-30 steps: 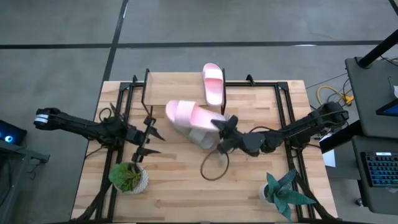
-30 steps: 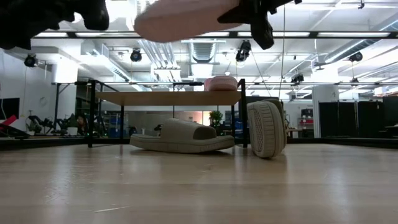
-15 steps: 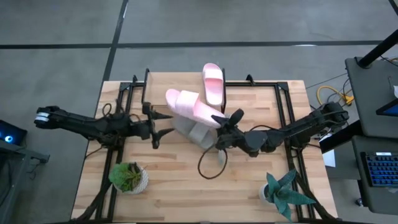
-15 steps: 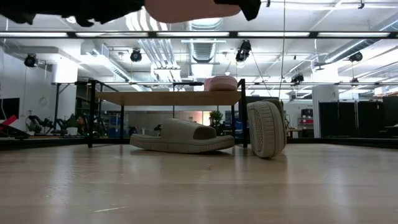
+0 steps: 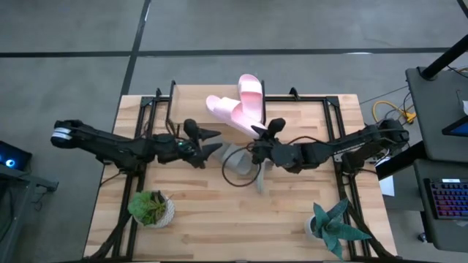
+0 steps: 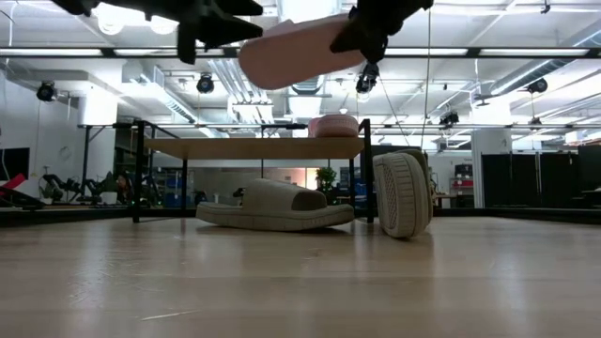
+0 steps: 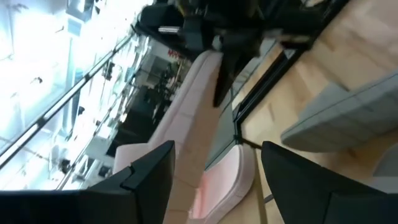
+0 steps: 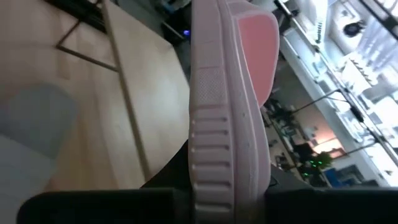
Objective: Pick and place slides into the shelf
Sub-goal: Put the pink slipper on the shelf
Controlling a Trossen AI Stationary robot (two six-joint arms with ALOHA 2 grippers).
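Observation:
In the high view a light pink slide [image 5: 228,113] hangs in the air over the shelf [image 5: 191,98], held by my right gripper [image 5: 261,136], which comes in from the right. In the low view this slide [image 6: 293,52] floats above the shelf's plank [image 6: 254,147]. A second pink slide [image 5: 251,95] lies sole down on the shelf top. One grey slide [image 6: 277,207] lies flat on the table under the shelf, and another [image 6: 402,194] stands on its side edge. My left gripper [image 5: 213,142] is open, close by the held slide's near side, touching nothing. My right gripper holds the pink slide by one end of its sole [image 8: 222,180], pinched between the two fingers, one on the footbed side and one on the underside. The fingers come roughly level from the table's right, along the slide. The slide is lifted clear, tilted, reaching away toward the shelf.
A potted plant [image 5: 151,207] stands near the table's near-left corner and another [image 5: 333,225] near the near-right corner. A dark cable loop [image 5: 241,172] hangs from my right gripper. Black frame rails [image 5: 333,131] run along both sides of the table.
My right gripper has carried the pink slide toward the table's far edge and over the shelf, turning it so that it points toward the far-left. The slide is at about the same height as before. My left gripper has moved right and toward the far edge, up close to the slide, staying open.

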